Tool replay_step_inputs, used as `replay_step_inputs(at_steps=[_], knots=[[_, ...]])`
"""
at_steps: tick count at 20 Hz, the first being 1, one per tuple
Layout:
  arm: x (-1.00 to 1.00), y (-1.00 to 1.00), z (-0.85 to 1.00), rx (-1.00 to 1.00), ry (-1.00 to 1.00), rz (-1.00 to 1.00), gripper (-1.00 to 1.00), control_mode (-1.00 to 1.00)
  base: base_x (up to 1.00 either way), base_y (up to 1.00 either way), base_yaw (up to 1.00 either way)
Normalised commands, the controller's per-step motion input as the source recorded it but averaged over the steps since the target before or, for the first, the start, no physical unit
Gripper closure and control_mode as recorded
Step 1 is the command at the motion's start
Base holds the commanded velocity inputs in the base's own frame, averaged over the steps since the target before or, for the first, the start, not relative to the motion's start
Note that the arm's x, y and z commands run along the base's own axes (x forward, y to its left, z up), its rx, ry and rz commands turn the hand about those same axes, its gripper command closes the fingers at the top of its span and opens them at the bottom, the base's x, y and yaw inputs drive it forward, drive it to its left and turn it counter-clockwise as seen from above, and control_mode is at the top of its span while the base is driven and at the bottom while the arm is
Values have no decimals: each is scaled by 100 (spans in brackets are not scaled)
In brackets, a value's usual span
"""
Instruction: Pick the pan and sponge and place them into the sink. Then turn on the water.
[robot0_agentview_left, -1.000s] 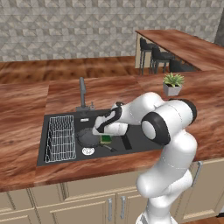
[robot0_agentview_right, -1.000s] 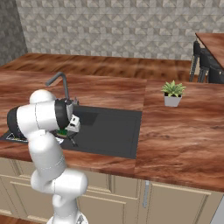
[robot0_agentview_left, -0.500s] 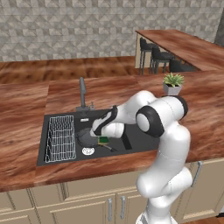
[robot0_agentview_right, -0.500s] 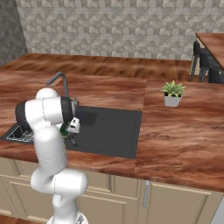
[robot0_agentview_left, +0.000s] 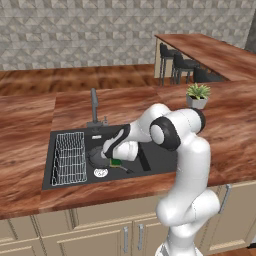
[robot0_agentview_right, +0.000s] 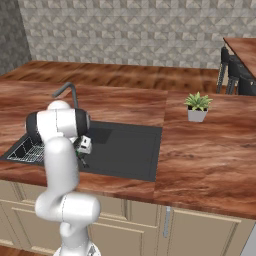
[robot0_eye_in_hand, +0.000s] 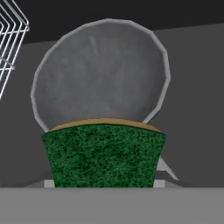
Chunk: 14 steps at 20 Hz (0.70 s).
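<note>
**Sponge low in the basin, pan just beyond it**

Sponge (robot0_eye_in_hand: 104, 153) takes up the foreground of the hand view, its green face toward the camera and a thin yellow edge along its top. The fingertips are hidden behind it, so I cannot tell whether they grip the sponge or stand off it. In the left base view the gripper (robot0_agentview_left: 116, 156) hangs low inside the sink (robot0_agentview_left: 160, 159), with a spot of green and yellow directly beneath it.

Just past the sponge lies the pan (robot0_eye_in_hand: 101, 73), seen from above as a round grey disc on the dark basin floor; its thin handle (robot0_eye_in_hand: 168, 168) runs out from under the sponge toward the lower right of the hand view. In the left base view the pan (robot0_agentview_left: 96, 156) sits just left of the gripper, with the round silver drain (robot0_agentview_left: 100, 173) in front of it.

A white wire rack (robot0_agentview_left: 69, 158) fills the left part of the sink. The dark faucet (robot0_agentview_left: 93, 105) stands upright at the back rim, with no stream from it. A small potted plant (robot0_agentview_left: 197, 95) rests on the wood counter (robot0_agentview_left: 30, 130), well right of the sink.
</note>
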Motion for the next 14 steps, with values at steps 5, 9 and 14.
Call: replay_step_inputs(at_steps=[5,9,14], knots=[[24,7,-19,0,-1,1,100,-100,0,0,0],[27,7,-16,0,0,1,100,-100,0,0,0],[26,9,-18,0,-1,1,100,-100,0,0,0]])
